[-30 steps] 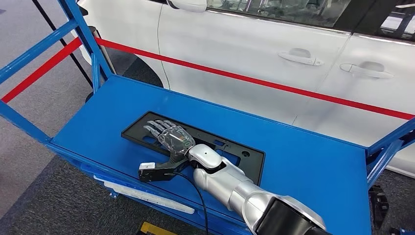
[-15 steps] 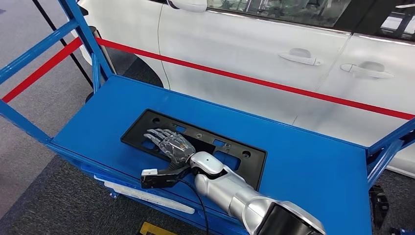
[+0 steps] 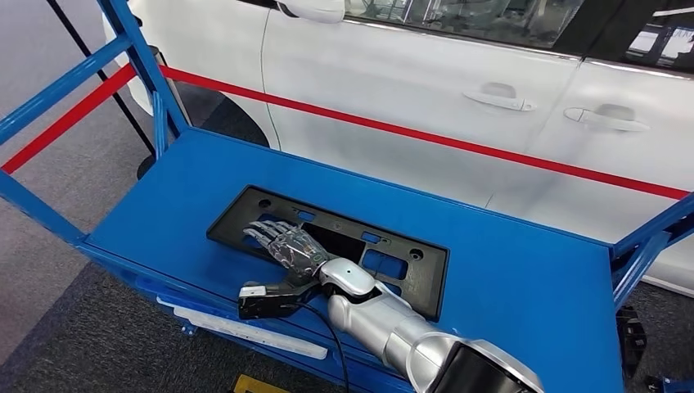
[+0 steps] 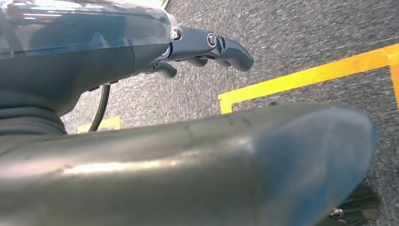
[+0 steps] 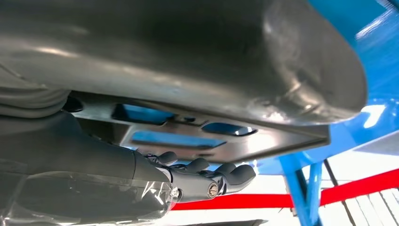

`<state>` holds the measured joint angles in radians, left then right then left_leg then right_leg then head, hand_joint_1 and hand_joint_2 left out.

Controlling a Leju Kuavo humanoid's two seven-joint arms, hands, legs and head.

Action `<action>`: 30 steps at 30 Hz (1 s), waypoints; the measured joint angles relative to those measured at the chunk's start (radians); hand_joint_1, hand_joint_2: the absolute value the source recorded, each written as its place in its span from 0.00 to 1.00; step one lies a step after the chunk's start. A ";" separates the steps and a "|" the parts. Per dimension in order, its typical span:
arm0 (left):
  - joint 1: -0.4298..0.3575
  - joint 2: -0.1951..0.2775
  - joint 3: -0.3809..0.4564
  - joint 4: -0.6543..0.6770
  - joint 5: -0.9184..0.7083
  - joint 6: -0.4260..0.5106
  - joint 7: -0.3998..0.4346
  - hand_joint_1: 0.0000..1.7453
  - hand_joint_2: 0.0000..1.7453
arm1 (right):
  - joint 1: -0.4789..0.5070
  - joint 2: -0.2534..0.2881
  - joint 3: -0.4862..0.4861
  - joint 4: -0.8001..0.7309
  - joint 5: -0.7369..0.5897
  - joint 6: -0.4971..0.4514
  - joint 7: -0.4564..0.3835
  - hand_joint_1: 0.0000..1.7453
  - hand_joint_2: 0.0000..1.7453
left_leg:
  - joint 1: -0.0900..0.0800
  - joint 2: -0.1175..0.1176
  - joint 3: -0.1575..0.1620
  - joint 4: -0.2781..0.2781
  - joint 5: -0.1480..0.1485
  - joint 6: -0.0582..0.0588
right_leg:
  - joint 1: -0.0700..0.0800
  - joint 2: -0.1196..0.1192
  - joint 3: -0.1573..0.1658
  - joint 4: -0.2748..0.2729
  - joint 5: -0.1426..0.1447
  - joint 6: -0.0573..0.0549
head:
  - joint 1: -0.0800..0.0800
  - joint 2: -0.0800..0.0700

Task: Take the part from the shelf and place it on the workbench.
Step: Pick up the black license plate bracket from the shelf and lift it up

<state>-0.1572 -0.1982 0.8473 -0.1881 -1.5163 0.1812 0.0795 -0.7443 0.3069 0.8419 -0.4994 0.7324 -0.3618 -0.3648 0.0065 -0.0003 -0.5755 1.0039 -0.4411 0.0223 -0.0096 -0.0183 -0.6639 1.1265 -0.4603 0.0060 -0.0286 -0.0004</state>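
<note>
Nearest to us, the right hand (image 3: 288, 247) is over the near edge of the part (image 3: 335, 246), a flat black plate with cut-outs, its fingers stretched over the top face. In the right wrist view the thumb and the dark fingers (image 5: 207, 181) stand apart, but whether the hand has the plate's edge between them yet, and how firmly it pinches if so, we cannot make out from these angles.

The part rests flat on the blue shelf (image 3: 524, 278), towards its near side, so the step in hand is the grasp that must come before lifting, however far along it is. To do it well, we should close thumb and fingers squarely on the rim, not across a cut-out, and check that the plate does not slip before raising it. The plate is long, so if held near one end we expect it to droop and twist. We should lift slowly and keep it level.

The left hand (image 4: 207, 47) hangs over grey carpet with yellow floor tape (image 4: 301, 77), fingers open and empty.

Further off, the blue frame post (image 3: 135, 57) and the red bar (image 3: 425, 135) border the shelf. We should draw the plate back towards us and away from them. Beyond stands a white car (image 3: 458, 90).
</note>
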 joint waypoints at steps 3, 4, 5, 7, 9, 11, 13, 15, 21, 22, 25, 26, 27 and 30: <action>0.000 0.000 0.000 0.000 0.002 0.000 -0.001 0.00 0.00 | -0.002 0.003 0.000 0.000 0.000 -0.003 0.001 0.00 0.00 | -0.005 0.013 0.001 0.009 -0.011 -0.015 | 0.009 -0.014 0.042 -0.092 0.021 -0.016 | 0.000 0.000; 0.000 0.000 0.000 0.000 0.002 0.000 -0.001 0.00 0.00 | -0.002 0.004 0.000 0.000 0.001 -0.004 0.001 0.00 0.00 | -0.006 0.018 0.002 0.009 -0.013 -0.020 | 0.009 -0.004 0.041 -0.094 0.023 -0.020 | 0.000 0.000; 0.000 0.000 0.001 0.000 0.003 -0.001 -0.001 0.00 0.00 | -0.002 0.005 0.000 0.000 0.002 -0.005 0.002 0.00 0.00 | -0.004 0.022 0.004 0.010 -0.016 -0.026 | 0.008 0.002 0.043 -0.097 0.024 -0.025 | 0.000 0.000; -0.001 0.000 0.001 0.000 0.003 -0.001 -0.001 0.00 0.00 | -0.004 0.007 0.000 0.000 0.004 -0.007 0.002 0.00 0.00 | -0.002 0.020 -0.008 0.044 -0.043 -0.038 | 0.002 0.012 0.050 -0.106 0.028 -0.034 | 0.000 0.000; 0.000 0.000 0.001 0.000 0.003 -0.001 -0.001 0.00 0.00 | -0.004 0.010 0.000 0.000 0.004 -0.007 0.003 0.00 0.00 | 0.003 0.013 -0.058 0.155 -0.102 -0.049 | -0.002 0.022 0.053 -0.109 0.029 -0.040 | 0.000 0.000; 0.001 0.001 0.001 0.000 0.003 -0.001 -0.001 0.00 0.00 | -0.002 0.011 0.000 0.002 0.004 -0.007 0.003 0.00 0.00 | 0.008 0.011 -0.117 0.272 -0.143 -0.057 | -0.002 0.036 0.053 -0.108 0.029 -0.041 | 0.000 0.000; 0.003 0.001 0.001 0.000 0.004 -0.001 -0.001 0.00 0.00 | -0.001 0.011 0.000 0.004 0.004 -0.007 0.004 0.00 0.00 | 0.012 0.010 -0.119 0.265 -0.113 -0.060 | -0.004 0.053 0.053 -0.105 0.027 -0.039 | 0.000 0.000; 0.003 0.001 0.001 0.000 0.004 -0.001 -0.002 0.00 0.00 | -0.001 0.013 0.000 0.005 0.005 -0.008 0.006 0.00 0.00 | 0.020 -0.011 -0.058 0.133 -0.043 -0.061 | -0.007 0.073 0.054 -0.100 0.025 -0.033 | 0.000 0.000; 0.001 0.000 0.002 0.000 0.005 -0.001 -0.003 0.00 0.00 | -0.002 0.017 0.000 0.008 0.006 -0.015 0.009 0.00 0.00 | 0.018 -0.035 -0.004 0.013 -0.005 -0.030 | -0.009 0.105 0.041 -0.099 0.031 0.006 | 0.000 0.000; 0.001 -0.001 0.002 0.000 0.005 -0.001 -0.004 0.00 0.00 | -0.003 0.017 0.000 0.008 0.007 -0.018 0.009 0.00 0.00 | 0.018 -0.027 -0.004 0.009 -0.002 -0.021 | -0.008 0.087 0.032 -0.082 0.018 0.010 | 0.000 0.000; 0.004 -0.001 0.002 0.000 0.005 0.000 -0.004 0.00 0.00 | -0.003 0.018 0.001 0.009 0.017 -0.034 0.014 0.00 0.00 | 0.013 -0.006 -0.005 0.003 0.000 -0.003 | -0.006 0.030 -0.045 0.084 -0.070 0.014 | 0.000 0.000; 0.006 -0.001 0.002 0.000 0.005 0.000 -0.004 0.00 0.00 | -0.002 0.019 0.002 0.011 0.025 -0.046 0.018 0.00 0.00 | 0.009 0.001 -0.006 0.004 0.000 -0.002 | -0.005 0.026 -0.074 0.145 -0.093 0.014 | 0.000 0.000; 0.007 0.000 0.002 0.000 0.005 0.000 -0.004 0.00 0.00 | -0.001 0.019 0.005 0.012 0.038 -0.062 0.023 0.00 0.00 | 0.007 0.006 -0.006 0.004 0.000 -0.001 | -0.005 0.025 -0.088 0.177 -0.099 0.012 | 0.000 0.000; 0.008 -0.001 0.003 0.000 0.005 0.002 -0.004 0.00 0.00 | 0.000 0.019 0.027 0.016 0.108 -0.130 0.055 0.00 0.75 | -0.002 0.012 -0.005 0.006 -0.001 0.000 | 0.002 0.022 -0.019 0.057 -0.025 -0.005 | 0.000 0.000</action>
<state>-0.1492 -0.1992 0.8498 -0.1878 -1.5117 0.1828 0.0752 -0.7446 0.3258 0.8688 -0.4838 0.8399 -0.4921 -0.3096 0.0050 0.0122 -0.5801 1.0098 -0.4421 0.0220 -0.0079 0.0036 -0.6832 1.1837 -0.4854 0.0008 -0.0286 -0.0004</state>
